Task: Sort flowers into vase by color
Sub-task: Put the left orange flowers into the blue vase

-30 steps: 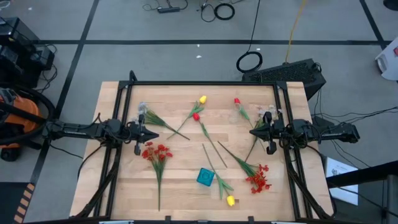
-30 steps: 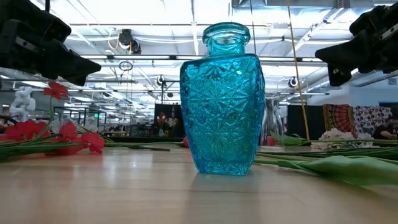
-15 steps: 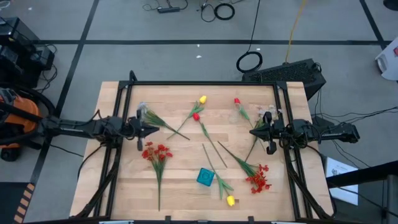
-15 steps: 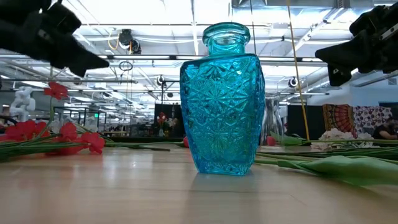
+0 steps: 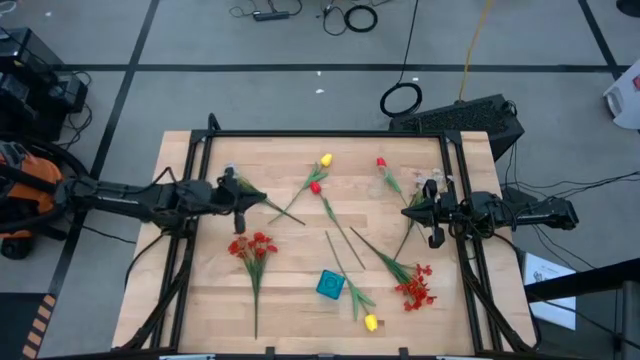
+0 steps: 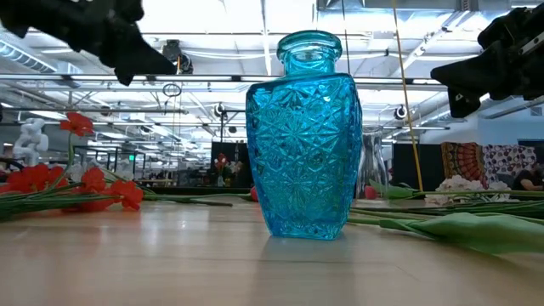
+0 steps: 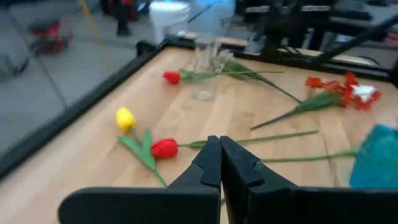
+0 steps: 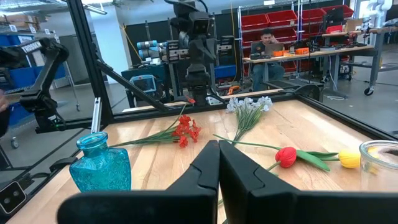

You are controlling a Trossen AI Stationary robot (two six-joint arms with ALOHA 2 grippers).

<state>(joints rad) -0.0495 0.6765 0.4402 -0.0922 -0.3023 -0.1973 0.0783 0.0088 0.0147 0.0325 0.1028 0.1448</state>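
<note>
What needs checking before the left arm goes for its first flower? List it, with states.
1. Left claw empty: ok, shut on nothing.
2. Left claw open for a grasp: not ok, shut.
3. Right claw out of the way: ok, at the table's right side, shut.
4. Blue vase upright, mouth free: ok.
5. Flowers reachable: ok, white sprig and red spray lie near the left claw.
6. Second, clear vase stable: cannot tell.

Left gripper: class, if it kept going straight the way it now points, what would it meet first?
Probably the red tulip, lying just ahead of the shut left gripper beside the yellow tulip. The gripper seems to sit above the table, so it might pass over; depth is unclear.
</note>
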